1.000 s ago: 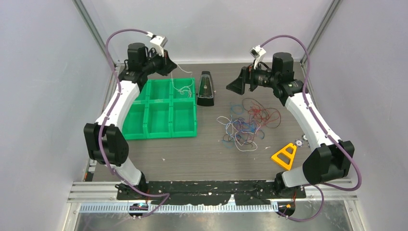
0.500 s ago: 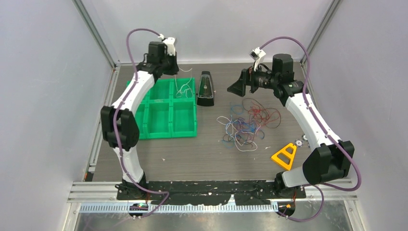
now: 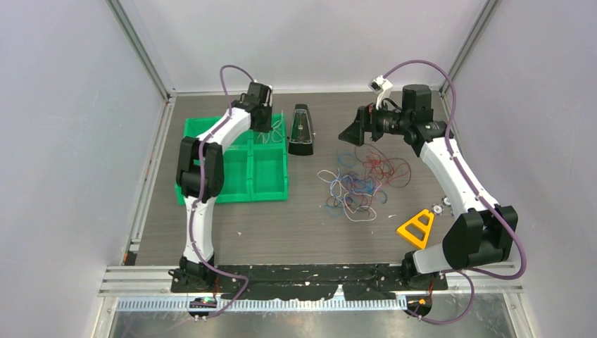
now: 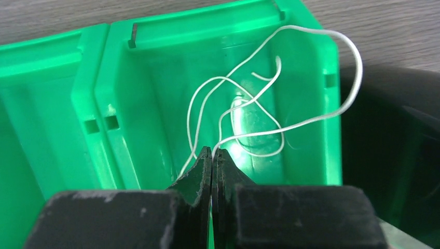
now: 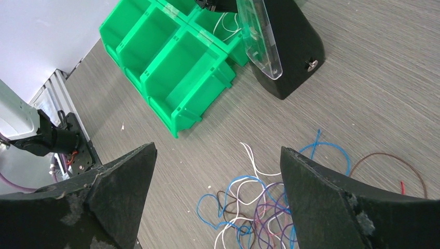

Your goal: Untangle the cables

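**We are pinching one white cable (image 4: 310,27) over the green tray (image 3: 267,193).**
On the table (image 3: 296,232), the tray is sitting at left, and the tangle of red, blue, white and black cables (image 3: 362,179) is lying right of centre, near the black metronome (image 3: 300,130). Our right gripper (image 5: 218,150) is hovering spread wide above the tangle. Our left gripper (image 4: 212,153) is pressing its jaws onto the white cable, which is looping into the corner compartment beside the metronome.

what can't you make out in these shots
Left wrist view: white cable end, hidden inside the shut left gripper.
Top view: crossings in the cable tangle, too thin; silvery bits, too small to identify.
Right wrist view: tangle's near side, cut by the bottom edge.
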